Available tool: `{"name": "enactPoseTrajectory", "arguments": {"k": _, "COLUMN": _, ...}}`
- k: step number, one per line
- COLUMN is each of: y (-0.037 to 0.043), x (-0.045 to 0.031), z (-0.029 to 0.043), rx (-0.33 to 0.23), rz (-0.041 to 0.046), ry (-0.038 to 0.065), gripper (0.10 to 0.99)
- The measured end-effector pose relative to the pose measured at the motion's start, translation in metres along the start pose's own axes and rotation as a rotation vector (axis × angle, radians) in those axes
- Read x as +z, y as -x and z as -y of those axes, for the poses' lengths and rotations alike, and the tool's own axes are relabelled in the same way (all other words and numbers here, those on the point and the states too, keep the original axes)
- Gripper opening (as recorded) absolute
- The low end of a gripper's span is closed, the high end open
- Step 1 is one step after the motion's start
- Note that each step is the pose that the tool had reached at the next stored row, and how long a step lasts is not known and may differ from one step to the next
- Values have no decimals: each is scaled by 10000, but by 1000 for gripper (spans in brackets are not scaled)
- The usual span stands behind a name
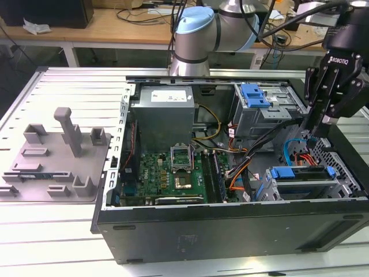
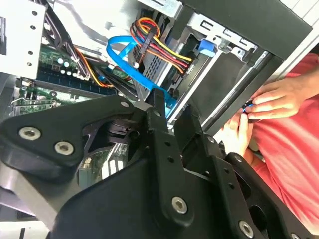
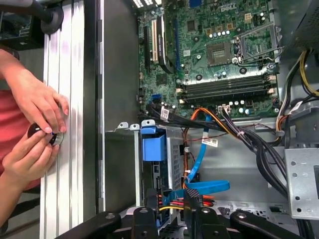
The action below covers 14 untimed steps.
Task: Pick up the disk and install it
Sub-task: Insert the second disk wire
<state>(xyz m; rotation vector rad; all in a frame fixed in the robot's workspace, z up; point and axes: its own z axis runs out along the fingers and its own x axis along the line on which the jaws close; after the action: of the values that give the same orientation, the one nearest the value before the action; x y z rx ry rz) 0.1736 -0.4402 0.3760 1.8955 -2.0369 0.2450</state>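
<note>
The end effector (image 1: 316, 128) hangs above the computer case's (image 1: 230, 231) drive bay with part-open, empty fingers, while the disk (image 1: 301, 180) sits seated there, blue frame locating it.

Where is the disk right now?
The disk sits in the drive bay at the case's front corner, on the exterior view's right, below the gripper.
</note>
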Motion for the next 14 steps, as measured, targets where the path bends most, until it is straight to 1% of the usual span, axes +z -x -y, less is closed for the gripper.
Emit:
{"name": "enactPoseTrajectory", "arguments": {"k": 2, "y": -3, "x": 10, "z": 1, "rx": 22, "rz": 8, "ry": -57, "gripper": 353}}
{"name": "enactPoseTrajectory", "arguments": {"k": 6, "y": -48, "x": 34, "z": 6, "rx": 25, "rz": 12, "ry": -63, "gripper": 353}}
{"name": "enactPoseTrajectory", "arguments": {"k": 8, "y": -54, "x": 46, "z": 5, "rx": 28, "rz": 15, "ry": -68, "gripper": 353}}
{"name": "enactPoseTrajectory", "arguments": {"k": 9, "y": -53, "x": 54, "z": 1, "rx": 36, "rz": 13, "ry": -87, "gripper": 353}}
{"name": "enactPoseTrajectory", "arguments": {"k": 11, "y": -48, "x": 72, "z": -13, "rx": 57, "rz": 21, "ry": -148, "gripper": 353}}
{"name": "enactPoseTrajectory", "arguments": {"k": 14, "y": -44, "x": 97, "z": -31, "rx": 115, "rz": 36, "ry": -287, "gripper": 353}}
